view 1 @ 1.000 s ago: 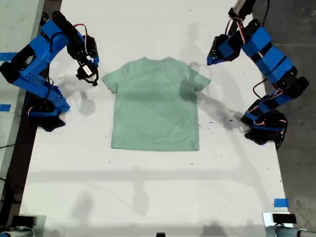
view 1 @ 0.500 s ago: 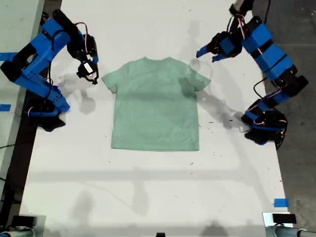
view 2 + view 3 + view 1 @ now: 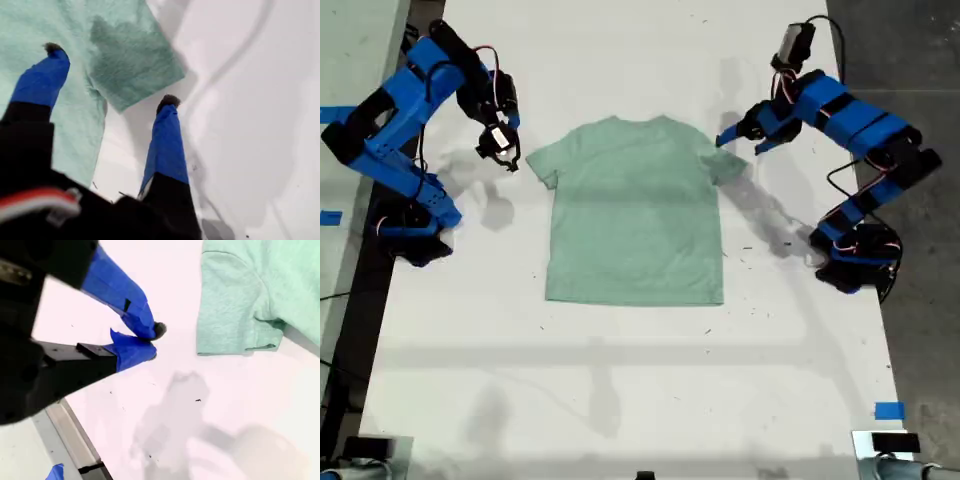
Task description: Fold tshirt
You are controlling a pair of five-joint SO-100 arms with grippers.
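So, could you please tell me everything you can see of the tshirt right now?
The tshirt is small, plain, pale mint green and looks like soft knit cloth, with short hemmed sleeves and a round neck. It lies flat and unfolded on the white table, neck toward the exterior view's top, hem toward its bottom, only faintly creased. My first gripper is open over the sleeve on the exterior view's right, not gripping it. My second gripper is shut beside the other sleeve, apart from it.

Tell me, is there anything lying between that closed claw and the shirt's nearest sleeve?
Nothing. In the second wrist view, only bare white table separates my second claw from the tshirt sleeve; they sit apart.
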